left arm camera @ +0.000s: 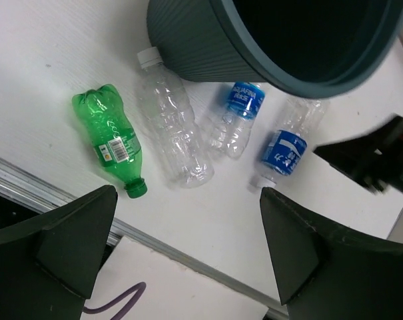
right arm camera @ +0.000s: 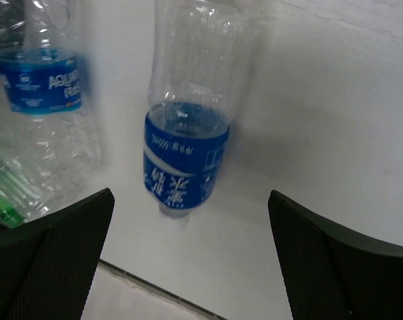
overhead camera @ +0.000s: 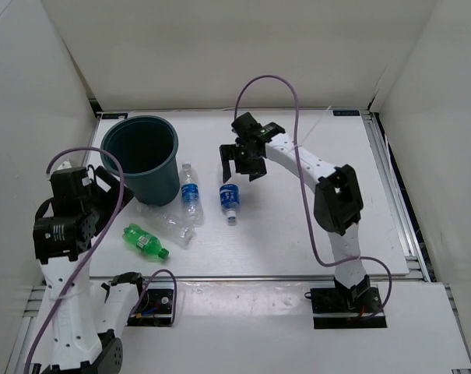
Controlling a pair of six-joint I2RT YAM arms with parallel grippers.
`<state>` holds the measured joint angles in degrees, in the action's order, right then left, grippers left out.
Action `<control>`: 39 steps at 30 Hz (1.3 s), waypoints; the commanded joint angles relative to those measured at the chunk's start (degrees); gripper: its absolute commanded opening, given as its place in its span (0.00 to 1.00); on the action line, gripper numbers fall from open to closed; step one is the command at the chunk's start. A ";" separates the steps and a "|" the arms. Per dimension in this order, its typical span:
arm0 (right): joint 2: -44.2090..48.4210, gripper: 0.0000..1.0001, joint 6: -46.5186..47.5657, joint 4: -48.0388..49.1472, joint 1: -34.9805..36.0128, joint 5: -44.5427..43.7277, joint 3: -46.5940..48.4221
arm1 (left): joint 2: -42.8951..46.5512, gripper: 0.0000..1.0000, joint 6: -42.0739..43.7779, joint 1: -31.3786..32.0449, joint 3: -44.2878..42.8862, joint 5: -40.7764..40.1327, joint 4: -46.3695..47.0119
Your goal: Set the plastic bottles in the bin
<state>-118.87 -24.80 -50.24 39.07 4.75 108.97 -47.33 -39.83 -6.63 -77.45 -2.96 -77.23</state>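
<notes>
Left end effector point(left arm camera: 188, 220), lower left: open, empty. Tabletop point(overhead camera: 282, 234), left of centre: green bottle point(overhead camera: 145, 241), clear bottle point(overhead camera: 169, 222), Aquafina bottle point(overhead camera: 190, 193), blue-label bottle point(overhead camera: 230, 199), all lying outside the bin. Right end effector point(overhead camera: 239, 173): open, empty, above the blue-label bottle. Bin point(overhead camera: 142, 156), upper left: upright, no bottle visible inside; apparently all four are left to do.

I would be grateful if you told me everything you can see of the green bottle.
The green bottle is translucent plastic, somewhat dented, with a green cap on and a label showing a barcode. It lies on its side on the white table, cap toward the near edge, beside the clear bottle but apart from it. Only the table touches it.
</notes>
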 commanded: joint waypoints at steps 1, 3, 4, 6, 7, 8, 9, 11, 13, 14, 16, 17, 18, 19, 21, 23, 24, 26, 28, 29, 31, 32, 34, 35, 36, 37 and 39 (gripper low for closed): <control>-4.77 1.00 1.51 2.69 -0.05 4.30 3.79 | 3.03 0.99 4.06 1.45 -0.86 1.30 -0.38; -6.80 1.00 1.51 3.21 -0.05 4.83 3.80 | 3.03 0.99 4.68 2.24 -0.86 0.77 -0.38; -8.64 1.00 1.51 3.22 -0.05 5.35 4.40 | 3.03 0.99 4.68 2.76 -0.86 0.76 -0.38; -11.10 1.00 2.03 5.41 -0.05 5.35 4.93 | 3.03 0.99 4.68 2.77 -1.39 1.46 -0.99; -11.90 1.00 2.03 5.41 -0.05 5.35 4.94 | 3.64 0.99 4.68 2.77 -1.39 1.47 -0.99; -12.78 1.00 2.03 5.94 -0.05 4.57 4.94 | 3.65 0.99 4.68 2.77 -1.39 1.47 -0.99; -13.40 1.00 0.81 5.94 -0.83 4.56 4.94 | 4.35 0.99 4.68 2.77 -1.39 -0.19 -0.99; -14.02 0.85 0.02 6.64 -1.63 7.01 3.80 | 5.06 0.99 4.68 2.77 -1.39 -3.61 -1.51; -10.70 0.64 -1.39 8.22 -2.24 7.63 0.65 | 5.58 0.99 4.68 2.77 -1.39 -5.64 -1.52; -6.68 0.59 -2.44 10.05 -2.24 7.64 -0.67 | 6.11 0.99 4.68 2.77 -1.39 -7.30 -2.04; -1.74 0.57 -3.67 11.82 -1.72 8.25 -2.70 | 6.63 0.99 3.02 2.77 -1.39 -7.32 -2.05; 3.24 0.57 -3.68 13.22 -1.72 8.25 -3.23 | 6.64 0.99 2.49 2.77 -1.39 -7.32 -2.05; 5.64 0.56 -4.72 13.93 -1.02 8.25 -2.19 | 7.25 0.99 1.78 2.77 -0.17 -5.58 -1.52; 7.93 0.54 -5.43 15.16 -0.23 7.64 -1.14 | 7.25 0.99 0.39 2.77 -0.16 -4.52 -1.52; 13.47 0.54 -5.44 23.55 0.65 9.21 0.80 | 7.25 0.99 -0.24 2.77 1.68 -1.02 -1.52; 12.97 0.52 -5.44 27.54 1.54 10.62 5.17 | 7.78 0.99 -0.77 2.77 3.26 1.81 -0.03; 11.22 0.52 -5.44 28.26 2.32 12.54 13.99 | 7.78 0.99 -0.77 2.77 5.10 4.52 -0.02; 4.57 0.50 -4.21 28.27 3.99 13.44 23.96 | 7.78 0.99 -2.95 2.77 5.91 5.86 -0.02; -0.54 0.50 -2.19 30.71 6.54 13.44 33.10 | 7.78 0.99 -3.50 2.77 6.61 8.05 -0.64; -1.53 0.52 -1.40 32.90 7.33 12.05 33.15 | 7.78 0.99 -2.45 2.77 6.61 8.67 -0.64; -3.11 0.56 1.05 40.43 9.44 9.59 31.93 | 7.78 0.99 -1.04 2.77 4.52 9.28 -1.25; -4.17 0.56 2.20 42.74 10.84 8.09 31.05 | 7.08 0.99 1.23 2.77 3.54 9.29 -1.25; -9.08 0.59 4.83 46.10 11.99 4.92 33.66 | 5.68 0.99 3.44 2.77 0.99 9.29 -3.36; -10.75 0.64 7.80 46.89 13.04 4.22 35.42 | 5.15 0.99 5.71 2.77 0.46 9.29 -4.06; -12.07 0.66 9.66 47.86 13.66 3.34 37.35 | 4.62 0.99 6.52 3.29 0.46 9.29 -4.59; -13.48 0.67 11.77 49.95 14.45 2.29 37.37 | 4.62 0.99 6.52 3.29 0.98 9.29 -4.59; -13.49 0.79 18.19 51.38 16.82 -0.53 36.84 | 4.62 0.99 6.52 4.17 1.94 9.90 -4.59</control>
<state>-131.72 -17.43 -4.78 53.67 9.56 144.90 -42.06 -36.16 -3.42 -75.48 5.19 -77.45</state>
